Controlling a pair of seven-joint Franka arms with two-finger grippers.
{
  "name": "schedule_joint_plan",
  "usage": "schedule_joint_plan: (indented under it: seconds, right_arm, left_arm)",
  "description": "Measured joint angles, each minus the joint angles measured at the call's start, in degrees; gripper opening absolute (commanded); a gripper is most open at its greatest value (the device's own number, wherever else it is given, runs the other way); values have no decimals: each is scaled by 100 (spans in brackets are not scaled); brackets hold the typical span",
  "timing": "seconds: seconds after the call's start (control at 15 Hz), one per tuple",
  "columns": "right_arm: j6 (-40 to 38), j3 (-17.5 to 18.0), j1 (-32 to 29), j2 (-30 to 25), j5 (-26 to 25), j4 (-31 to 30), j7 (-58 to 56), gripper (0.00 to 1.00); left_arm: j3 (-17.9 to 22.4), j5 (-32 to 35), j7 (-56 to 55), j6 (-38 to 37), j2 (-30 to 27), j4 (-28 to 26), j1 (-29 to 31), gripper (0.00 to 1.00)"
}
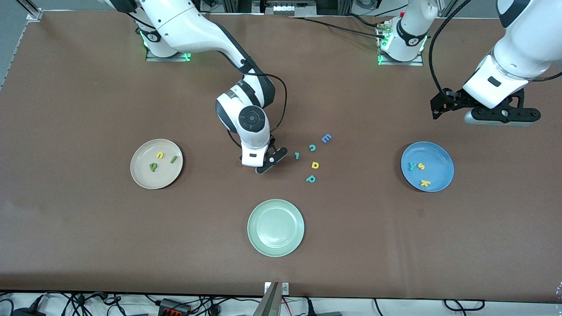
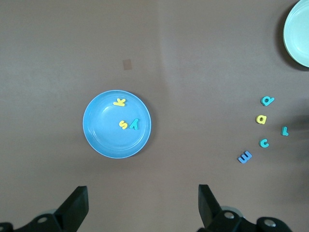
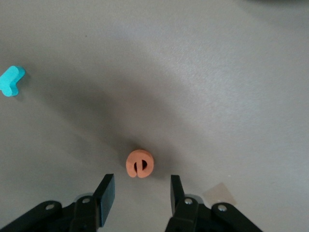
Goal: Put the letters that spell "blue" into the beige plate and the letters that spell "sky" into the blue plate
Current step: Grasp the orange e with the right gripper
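The orange e lies flat on the brown table just ahead of my right gripper's fingertips; the fingers stand apart with nothing between them. In the front view the right gripper sits low over the table's middle and hides the e. The beige plate holds the yellow u, the green l and the dark green b. The blue plate holds the teal y, the yellow s and the yellow k. My left gripper waits open, high over bare table beside the blue plate.
Loose letters lie beside the right gripper toward the left arm's end: a blue m, a teal c, a small teal piece, a yellow d-shape and a teal p-shape. A pale green plate sits nearer the front camera.
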Motion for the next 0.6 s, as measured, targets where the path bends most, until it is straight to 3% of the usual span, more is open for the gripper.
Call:
schedule_joint_plan:
  seconds: [0.6]
  right_arm:
    - [288,-1,0,175,266,5,18,51]
  left_arm:
    - [-1,0,0,0,0,0,0,100]
